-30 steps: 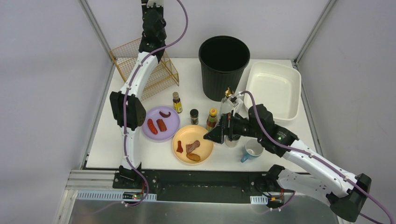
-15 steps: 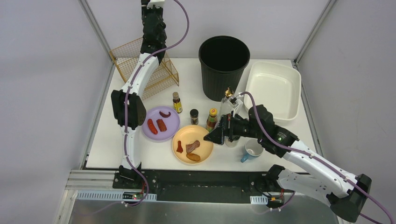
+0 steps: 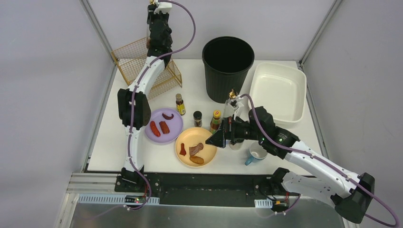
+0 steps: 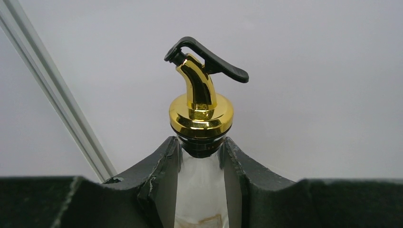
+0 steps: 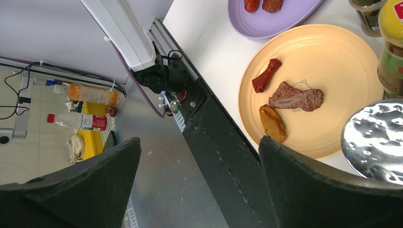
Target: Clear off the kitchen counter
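The white kitchen counter (image 3: 195,78) carries a purple plate (image 3: 174,124) with sausage pieces, a yellow plate (image 3: 209,142) with meat pieces, three small condiment bottles (image 3: 197,118), a clear bottle with a gold spout (image 3: 231,105) and a blue-handled mug (image 3: 257,153). My left gripper (image 3: 156,10) is raised high at the back. It is shut on the neck of a glass bottle with a gold pourer (image 4: 201,102). My right gripper (image 3: 217,138) is open and empty over the yellow plate's right edge (image 5: 304,61).
A black bin (image 3: 228,66) stands at the back centre. A white tub (image 3: 278,90) is at the back right and a wire basket (image 3: 142,66) at the back left. A shiny round silver top (image 5: 375,142) is close to my right finger.
My left arm has lowered slightly and swung slightly right with the bottle. My right arm has barely moved.
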